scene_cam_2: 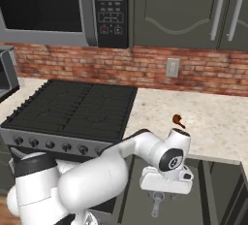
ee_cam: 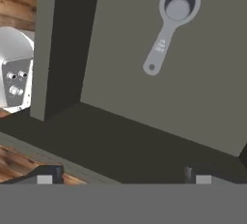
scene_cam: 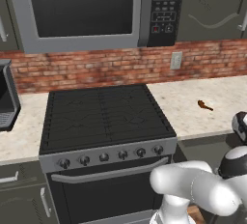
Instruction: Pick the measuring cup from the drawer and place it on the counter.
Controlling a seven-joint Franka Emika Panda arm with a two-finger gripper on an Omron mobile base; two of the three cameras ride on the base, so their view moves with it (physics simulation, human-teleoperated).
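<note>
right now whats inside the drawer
One measuring cup lies on the floor of the open drawer, bowl up, with nothing else visible. In the right base view the robot's hand covers part of the drawer.

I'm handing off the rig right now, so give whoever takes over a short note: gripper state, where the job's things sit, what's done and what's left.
Gripper: open and empty, hanging above the open drawer with fingertips spread wide, not yet down at the cup.
Measuring cup: lying flat on the drawer floor, bowl up, handle pointing toward the drawer's front wall; untouched. In the right base view it shows just below the hand.
Counter: right of the stove, with a small brown object on it.
Done: drawer open, hand above it.
Left: descend, grasp the cup, lift it out, set it on the counter.
</note>
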